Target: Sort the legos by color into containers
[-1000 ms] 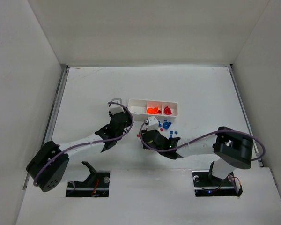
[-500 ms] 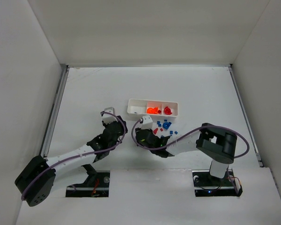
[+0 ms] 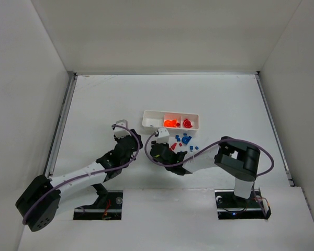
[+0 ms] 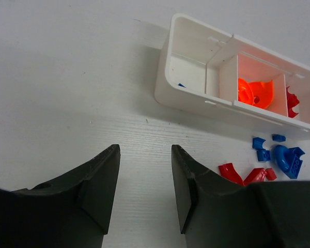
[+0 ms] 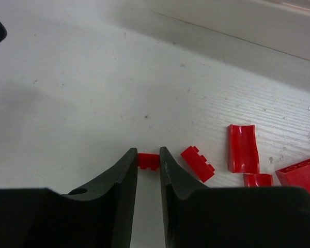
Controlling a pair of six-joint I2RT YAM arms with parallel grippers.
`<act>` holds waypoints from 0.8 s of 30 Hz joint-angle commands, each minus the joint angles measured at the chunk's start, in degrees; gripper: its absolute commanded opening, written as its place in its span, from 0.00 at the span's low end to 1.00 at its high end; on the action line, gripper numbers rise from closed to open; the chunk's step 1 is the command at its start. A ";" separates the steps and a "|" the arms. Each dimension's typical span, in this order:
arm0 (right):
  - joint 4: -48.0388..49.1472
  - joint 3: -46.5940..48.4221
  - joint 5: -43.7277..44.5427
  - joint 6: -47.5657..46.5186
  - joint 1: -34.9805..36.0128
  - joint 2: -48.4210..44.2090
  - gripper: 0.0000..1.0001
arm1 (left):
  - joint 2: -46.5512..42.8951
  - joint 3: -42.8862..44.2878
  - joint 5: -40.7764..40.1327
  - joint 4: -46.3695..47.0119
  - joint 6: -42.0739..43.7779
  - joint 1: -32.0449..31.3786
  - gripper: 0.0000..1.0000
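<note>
The white three-compartment tray point(image 3: 146, 118) lies mid-table; in the left wrist view point(image 4: 165, 77) it holds a tiny blue piece point(image 4: 181, 85) in its left cell, orange legos point(image 4: 256, 93) in the middle and red legos point(image 4: 292, 101) in the right. Loose blue legos point(image 3: 184, 139) and red legos point(image 3: 174, 147) lie on the table just in front of it. My right gripper point(image 5: 148, 155) is down on the table, shut on a small red lego point(image 5: 148, 160). My left gripper point(image 4: 144, 150) is open and empty over bare table, left of and nearer than the tray.
Beside my right fingertips lie more red pieces: a small brick point(image 5: 198, 163), a curved piece point(image 5: 242, 148) and others point(image 5: 299, 173). The two grippers are close together point(image 3: 126, 141) point(image 3: 165, 149). White walls enclose the table on three sides.
My left gripper has drawn back from the tray toward the near left. My right gripper has shifted a little left, and the arm behind it has swung left.
</note>
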 commanded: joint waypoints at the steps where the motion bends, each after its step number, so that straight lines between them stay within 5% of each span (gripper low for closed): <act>1: 1.22 0.09 2.38 0.42 0.01 -2.71 0.27 | -1.86 -0.71 -1.18 0.34 -0.89 -0.51 0.42; 8: 1.22 -4.74 2.83 -2.31 -0.25 -17.03 0.27 | -1.69 0.78 -0.56 -0.10 -0.89 -3.49 0.41; 13: 0.25 -8.52 0.03 -4.06 -8.49 -24.86 0.27 | 3.30 4.55 -1.27 0.78 -0.19 -10.25 0.40; 24: 0.17 -7.21 -8.07 -4.77 -25.38 -22.25 0.27 | 21.41 15.28 -1.18 6.93 1.91 -21.16 0.40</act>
